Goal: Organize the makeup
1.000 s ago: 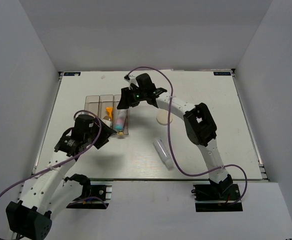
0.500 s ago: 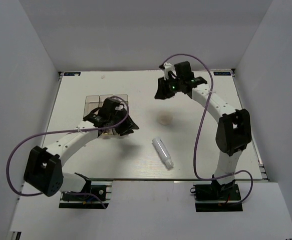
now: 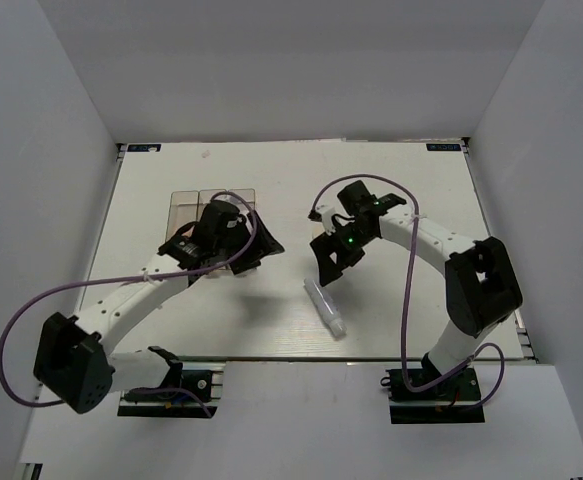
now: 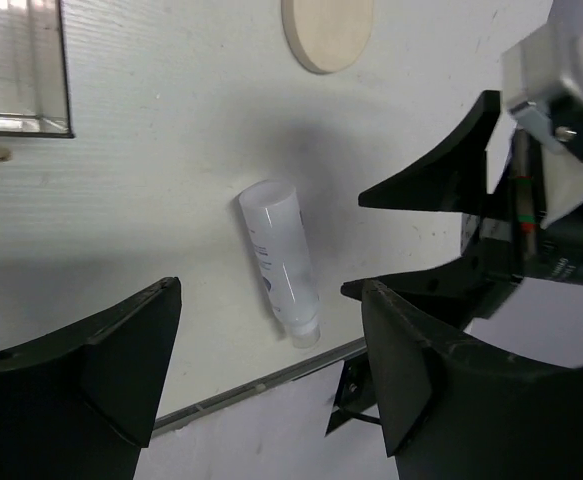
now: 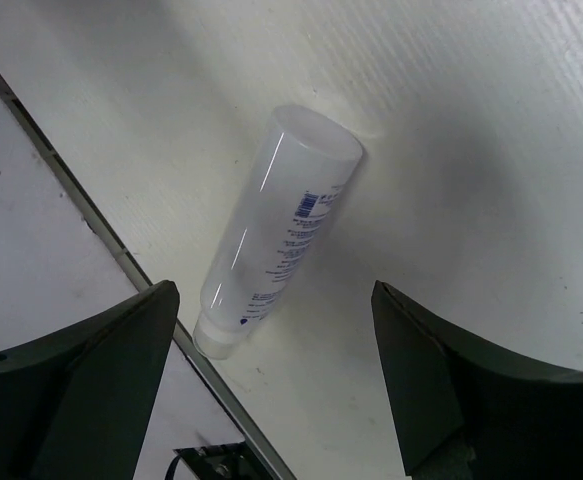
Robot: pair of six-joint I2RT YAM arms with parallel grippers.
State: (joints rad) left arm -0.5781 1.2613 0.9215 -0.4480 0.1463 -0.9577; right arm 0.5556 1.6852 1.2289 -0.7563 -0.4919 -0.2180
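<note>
White tube (image 5: 276, 235): glossy plastic with a barcode and small dark print on its side. The wide flat end points away from the near table (image 3: 421, 200) edge and the small cap end points toward it. It lies flat on the bare table, alone, near the front edge and between the two arms, closer to the right one.

Round puff (image 4: 328, 30): flat cream disc lying on the table, farther back than the tube and apart from it. From the top view it is hidden under the right arm.

Right pincer (image 5: 273, 290): spread wide and holding nothing. It hangs above the tube, one finger to each side, with no contact.

Left pincer (image 4: 269, 295): also spread wide and empty. It is off the table by the boxes and faces toward the tube.

Clear boxes (image 3: 184, 204): set in a row at the left-centre of the table, with the left arm over them. Contents cannot be made out.
</note>
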